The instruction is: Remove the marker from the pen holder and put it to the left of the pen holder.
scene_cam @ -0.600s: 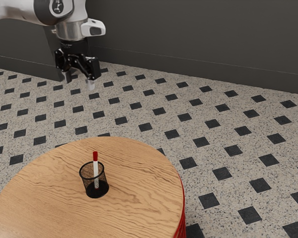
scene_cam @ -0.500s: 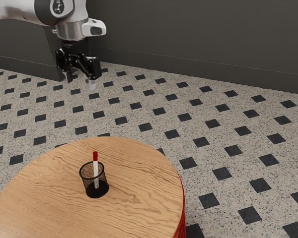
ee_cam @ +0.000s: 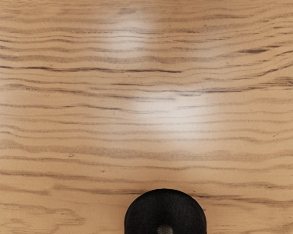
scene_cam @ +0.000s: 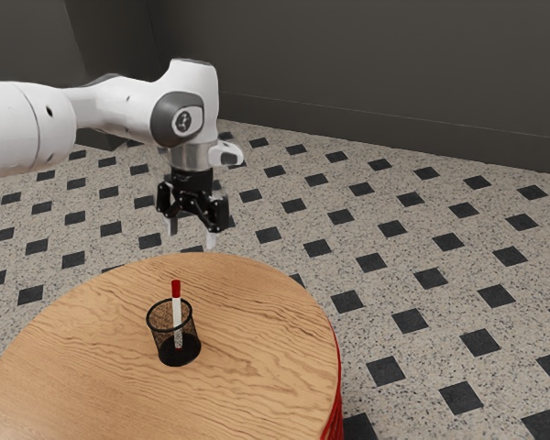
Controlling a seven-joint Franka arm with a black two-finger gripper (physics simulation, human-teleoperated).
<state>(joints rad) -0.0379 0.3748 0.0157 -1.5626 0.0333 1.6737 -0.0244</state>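
Observation:
My gripper (scene_cam: 192, 240) hangs in the air in the exterior view, fingers spread apart with nothing between them. It is higher than the pen holder (scene_cam: 185, 348), a black mesh cup standing upright on the table. Inside the cup a white marker (scene_cam: 177, 312) with a red top end stands nearly upright, its red end above the rim. At the wrist view's lower edge appears the dark round pen holder (ee_cam: 165, 207), with a small greyish end of something, perhaps the marker (ee_cam: 165, 229), in it.
The round wooden table (scene_cam: 266, 367) has a curved edge and a red side at the exterior view's right. Around it lies a speckled floor (scene_cam: 422, 302) with dark squares, and a dark wall (scene_cam: 394, 82) rises behind.
My arm and gripper have moved toward the exterior view's right and lower in it, nearer the table. The pen holder and marker have stayed put, and the fingers are still apart.

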